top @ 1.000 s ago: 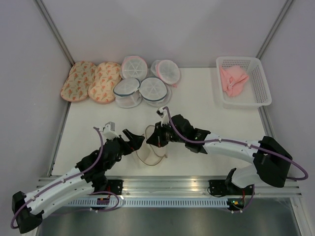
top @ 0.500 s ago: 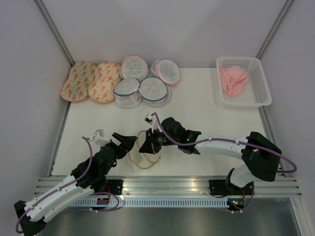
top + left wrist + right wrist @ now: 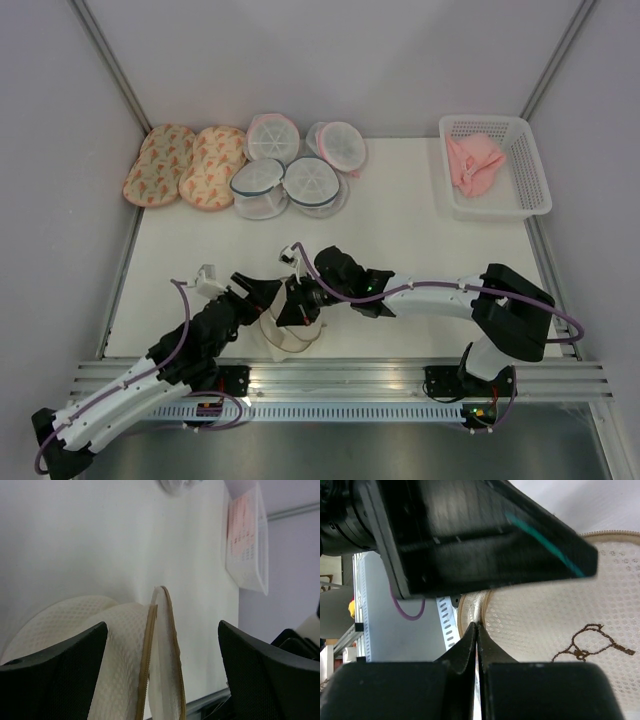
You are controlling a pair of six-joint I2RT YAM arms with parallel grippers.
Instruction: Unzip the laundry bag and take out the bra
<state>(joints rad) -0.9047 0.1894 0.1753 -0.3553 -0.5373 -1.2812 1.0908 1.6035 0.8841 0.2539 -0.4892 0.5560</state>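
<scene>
The laundry bag (image 3: 287, 337), pale beige mesh with a brown zip tape, stands near the table's front edge. In the left wrist view its two halves (image 3: 125, 645) gape slightly along the zip. My left gripper (image 3: 262, 293) (image 3: 161, 630) is open, with the bag's edge between its wide-apart fingers (image 3: 55, 660). My right gripper (image 3: 297, 306) (image 3: 476, 625) is shut with its tips pinched at the bag's zipped rim. The bag's face with the dark scribble mark (image 3: 590, 642) lies beside it. No bra shows inside the bag.
White mesh pouches (image 3: 290, 165) and two orange-patterned pouches (image 3: 187, 165) lie at the back left. A white basket (image 3: 530, 170) with pink fabric (image 3: 472, 165) stands at the back right. The metal rail (image 3: 340, 380) runs along the front edge.
My right gripper has drawn the bag left and towards the front edge. My left gripper has turned a little and now has the bag's edge between its fingers.
</scene>
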